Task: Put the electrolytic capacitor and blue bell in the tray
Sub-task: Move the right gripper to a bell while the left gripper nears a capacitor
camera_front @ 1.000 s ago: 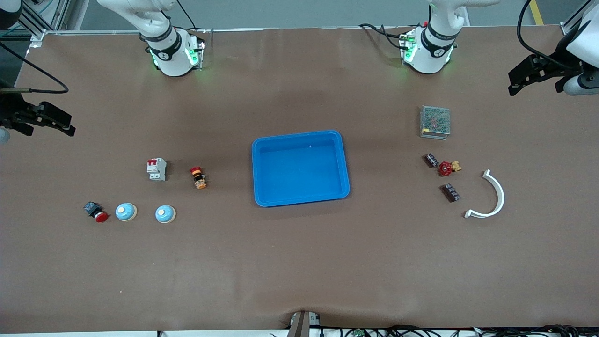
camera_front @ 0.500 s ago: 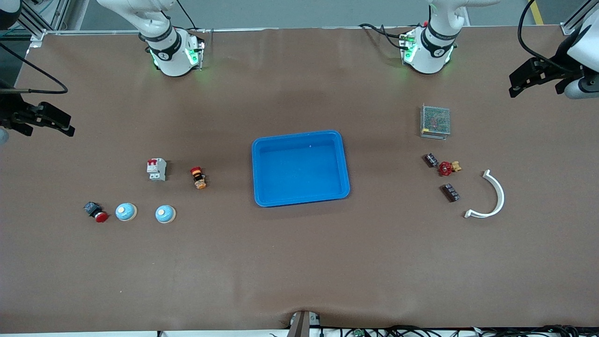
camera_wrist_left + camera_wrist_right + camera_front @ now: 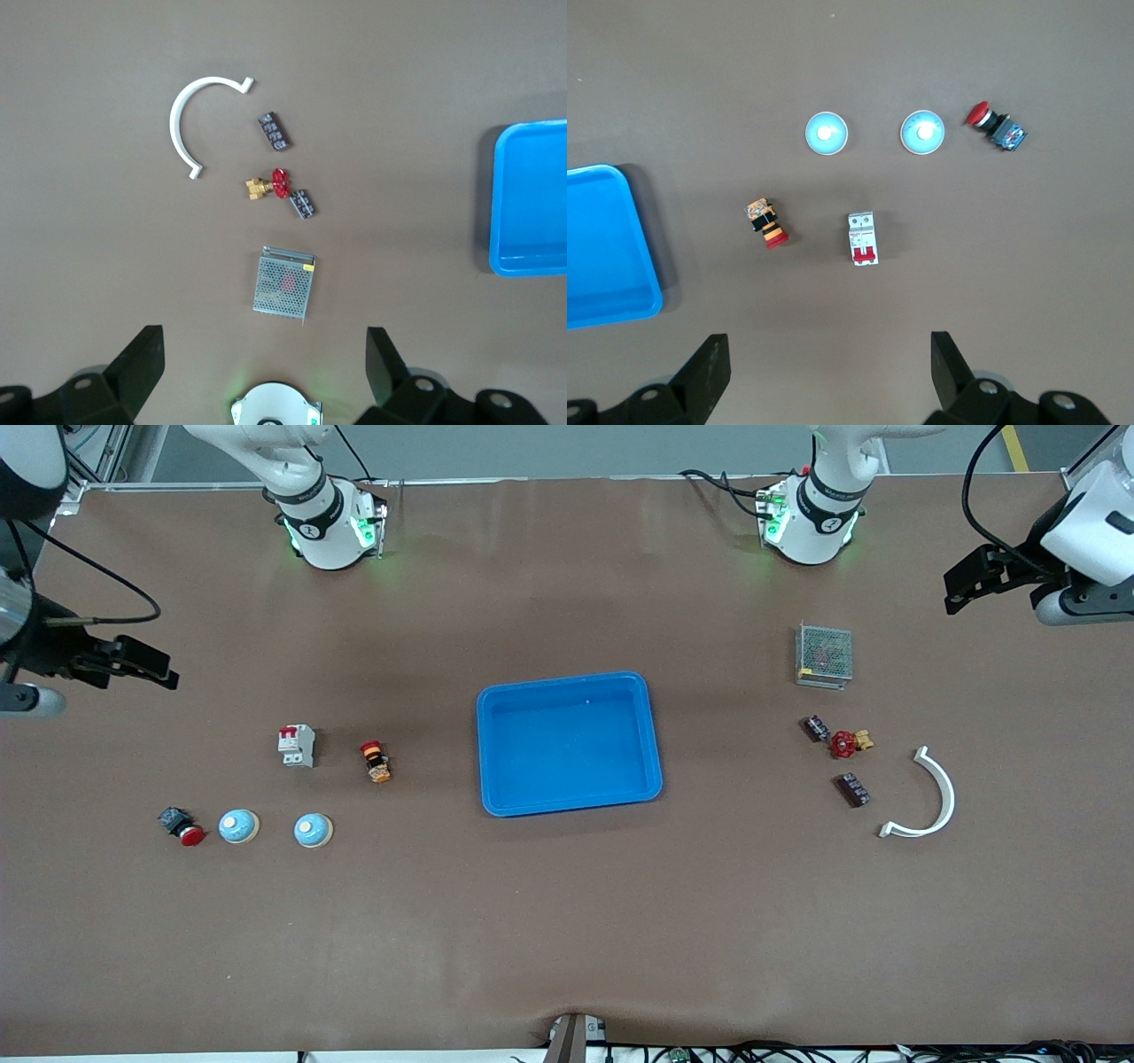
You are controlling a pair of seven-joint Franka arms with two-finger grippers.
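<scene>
Right gripper (image 3: 168,676), fingers spread wide and holding nothing, hangs over bare table at the right arm's end. The two blue bells (image 3: 238,826) (image 3: 313,830) lie side by side on the table, well apart from it and nearer the front camera; in the right wrist view they show as pale-blue domes (image 3: 924,132) (image 3: 826,133).

Count at this end: one red-capped push button (image 3: 181,825) just beside the outer bell, one white circuit breaker (image 3: 297,745) with red toggles, one small orange-and-black striped part (image 3: 376,762) lying on its side.

Tray (image 3: 570,743): one, bright blue, mid-table, nothing in it.

Left arm's end: one grey mesh box (image 3: 824,654); two small dark blocks (image 3: 816,729) (image 3: 853,789); one red-handled brass valve (image 3: 848,742) just beside the first block; one white curved strip (image 3: 930,797). I cannot tell which item here is the electrolytic capacitor.

Left gripper (image 3: 955,588), fingers likewise wide and holding nothing, hangs over bare table at the left arm's end, well apart from the mesh box.

No legible writing on any item.
</scene>
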